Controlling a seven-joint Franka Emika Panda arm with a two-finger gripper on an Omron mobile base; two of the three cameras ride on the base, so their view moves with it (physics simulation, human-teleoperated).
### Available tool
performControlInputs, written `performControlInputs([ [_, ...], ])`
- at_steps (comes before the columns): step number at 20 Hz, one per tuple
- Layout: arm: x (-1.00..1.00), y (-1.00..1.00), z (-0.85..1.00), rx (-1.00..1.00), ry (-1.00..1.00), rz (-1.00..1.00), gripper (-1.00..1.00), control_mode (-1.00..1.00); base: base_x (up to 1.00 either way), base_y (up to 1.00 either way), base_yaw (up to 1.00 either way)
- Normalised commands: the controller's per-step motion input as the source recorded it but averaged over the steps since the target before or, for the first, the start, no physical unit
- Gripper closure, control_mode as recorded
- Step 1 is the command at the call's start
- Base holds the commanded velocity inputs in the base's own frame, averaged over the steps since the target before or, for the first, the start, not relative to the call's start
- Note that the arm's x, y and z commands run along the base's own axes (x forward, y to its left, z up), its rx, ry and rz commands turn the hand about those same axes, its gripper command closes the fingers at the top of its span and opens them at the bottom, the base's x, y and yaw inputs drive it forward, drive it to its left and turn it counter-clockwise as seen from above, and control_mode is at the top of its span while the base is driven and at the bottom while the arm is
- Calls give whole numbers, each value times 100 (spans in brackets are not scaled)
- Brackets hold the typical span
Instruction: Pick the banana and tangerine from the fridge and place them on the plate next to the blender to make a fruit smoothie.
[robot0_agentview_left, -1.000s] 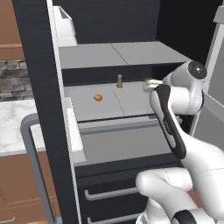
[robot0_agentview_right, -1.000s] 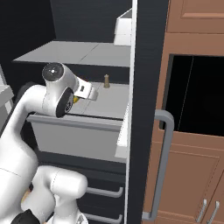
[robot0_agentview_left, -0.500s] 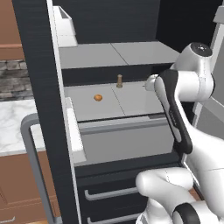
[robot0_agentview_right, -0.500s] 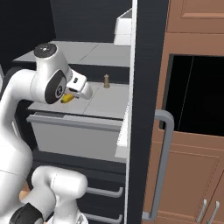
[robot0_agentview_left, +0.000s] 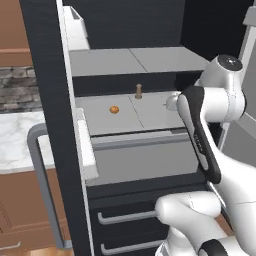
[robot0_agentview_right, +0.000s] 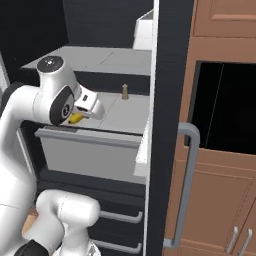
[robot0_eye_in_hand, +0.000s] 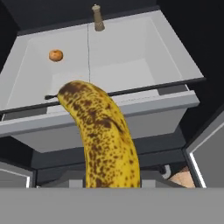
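Now, line by line
hand (robot0_agentview_right: 80, 116): closed around the banana (robot0_eye_in_hand: 103, 140), at the front edge of the fridge (robot0_agentview_left: 50, 125) shelf (robot0_agentview_left: 145, 112), on its right side
banana: yellow with brown speckles, held at its lower end; in the hand view its dark tip rises over the shelf's front lip; a bit of yellow shows under the hand in the right base view
tangerine (robot0_agentview_left: 114, 109): lying on the left half of the grey shelf, well apart from the banana
tan bottle-shaped object (robot0_agentview_left: 139, 91): upright near the back of the shelf, about mid-width
fridge: door swung open, long grey bar handle (robot0_agentview_left: 45, 190) on it, black drawers (robot0_agentview_left: 145, 170) below the shelf
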Motion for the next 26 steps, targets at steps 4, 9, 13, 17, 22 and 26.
performControlInputs([
  [4, 0, 0, 0, 0, 0, 0, 100, 100, -91, 4, 47],
  [9, 0, 0, 0, 0, 0, 0, 100, 100, -78, 12, 66],
  [13, 0, 0, 0, 0, 0, 0, 100, 100, -59, 12, 77],
  [17, 0, 0, 0, 0, 0, 0, 100, 100, -44, 11, 89],
  [22, 0, 0, 0, 0, 0, 0, 100, 100, -32, 12, 99],
  [26, 0, 0, 0, 0, 0, 0, 100, 100, -8, 13, 100],
])
